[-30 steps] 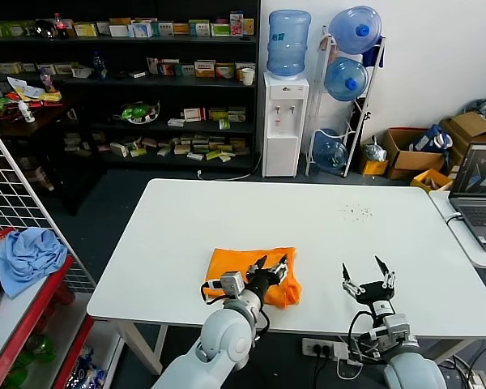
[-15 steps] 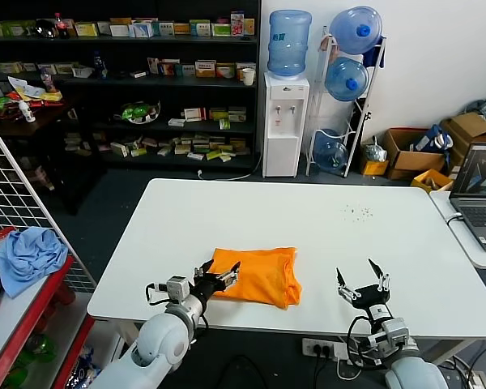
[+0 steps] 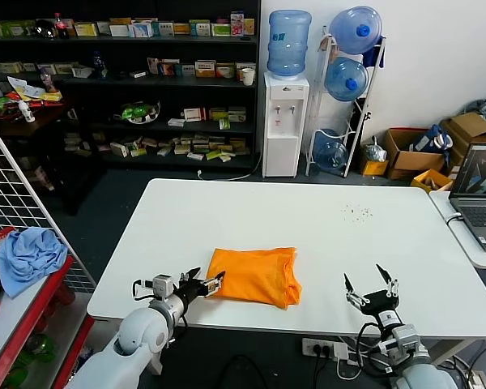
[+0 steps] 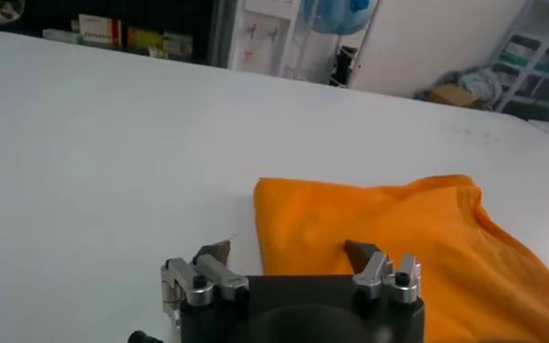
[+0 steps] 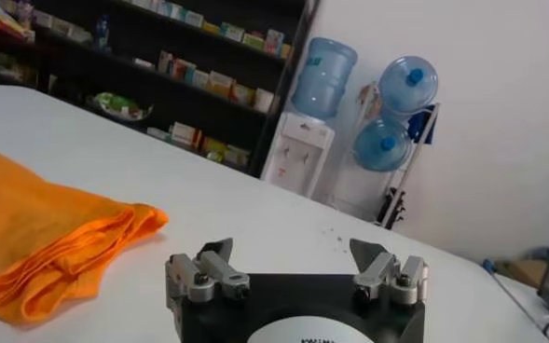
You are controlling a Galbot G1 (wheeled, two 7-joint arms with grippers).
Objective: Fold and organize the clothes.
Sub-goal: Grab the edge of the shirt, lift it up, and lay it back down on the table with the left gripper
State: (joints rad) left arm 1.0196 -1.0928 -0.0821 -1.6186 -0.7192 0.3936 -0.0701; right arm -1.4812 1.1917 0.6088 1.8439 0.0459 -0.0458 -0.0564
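Note:
The orange clothes (image 3: 256, 275) lie folded into a flat rectangle on the white table (image 3: 292, 219), near its front edge. My left gripper (image 3: 205, 284) sits low at the bundle's left edge, open, nothing between its fingers. In the left wrist view the clothes (image 4: 414, 242) fill the space just ahead of the left gripper (image 4: 288, 252), whose jaws stand wide and empty. My right gripper (image 3: 371, 286) hovers open over bare table to the right of the bundle. The right wrist view shows the right gripper (image 5: 293, 252) open, with the folded clothes (image 5: 41, 233) off to one side.
A laptop (image 3: 479, 194) stands on a side table at the right. A red shelf at the left holds a light blue cloth (image 3: 28, 253) in front of a wire grid. Shelving, a water dispenser (image 3: 285, 121) and bottles stand beyond the table.
My left gripper has let go of the shirt and drawn back to the left, off the bundle to its left edge. The shirt now lies flat. The right gripper dipped slightly toward the front.

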